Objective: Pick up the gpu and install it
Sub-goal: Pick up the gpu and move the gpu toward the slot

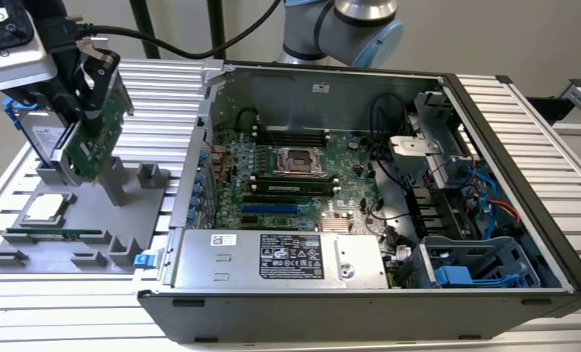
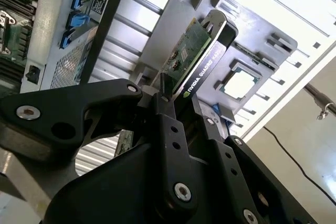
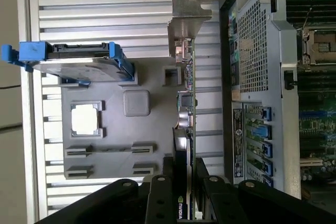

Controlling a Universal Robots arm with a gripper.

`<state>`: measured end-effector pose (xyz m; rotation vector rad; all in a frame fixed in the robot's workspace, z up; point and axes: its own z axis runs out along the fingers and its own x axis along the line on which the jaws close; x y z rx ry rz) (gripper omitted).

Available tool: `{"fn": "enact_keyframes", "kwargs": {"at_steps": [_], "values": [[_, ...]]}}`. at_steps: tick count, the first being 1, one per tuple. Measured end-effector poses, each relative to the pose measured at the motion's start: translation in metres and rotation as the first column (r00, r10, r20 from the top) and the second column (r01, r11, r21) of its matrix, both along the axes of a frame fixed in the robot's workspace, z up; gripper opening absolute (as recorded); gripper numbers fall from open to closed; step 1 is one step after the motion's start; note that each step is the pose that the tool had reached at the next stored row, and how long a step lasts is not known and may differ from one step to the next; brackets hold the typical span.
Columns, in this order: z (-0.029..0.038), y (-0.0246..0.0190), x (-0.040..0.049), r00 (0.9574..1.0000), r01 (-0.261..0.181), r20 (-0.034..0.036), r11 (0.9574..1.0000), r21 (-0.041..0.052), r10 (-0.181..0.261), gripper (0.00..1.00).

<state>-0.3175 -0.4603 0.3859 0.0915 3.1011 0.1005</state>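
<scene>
My gripper (image 1: 83,88) is shut on the gpu (image 1: 90,150), a green card with a black cooler and a silver bracket. In the exterior view it hangs tilted over the far part of the grey tray (image 1: 85,220), at that view's left, beside the open computer case (image 1: 369,183). Its lower edge is well above the tray. In the second wrist view the black fingers (image 2: 165,111) clamp the gpu (image 2: 197,56) by its cooler end. In the first wrist view the gpu (image 3: 185,103) is edge-on, bracket (image 3: 186,11) away from my gripper (image 3: 185,167), between tray and case wall.
On the tray stand a silver hard drive in a blue frame (image 3: 73,59), a square processor chip (image 1: 44,207) and a long memory stick (image 1: 56,235). Inside the case lie the motherboard (image 1: 281,176) with blue slots (image 1: 271,209), a power supply (image 1: 281,257) and cables.
</scene>
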Motion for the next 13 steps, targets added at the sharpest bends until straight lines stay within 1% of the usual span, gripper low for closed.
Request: {"fn": "enact_keyframes", "kwargs": {"at_steps": [13], "values": [[0.0156,0.0,0.0,1.0,0.0,0.0001,1.0,0.0,0.0,0.0]]}}
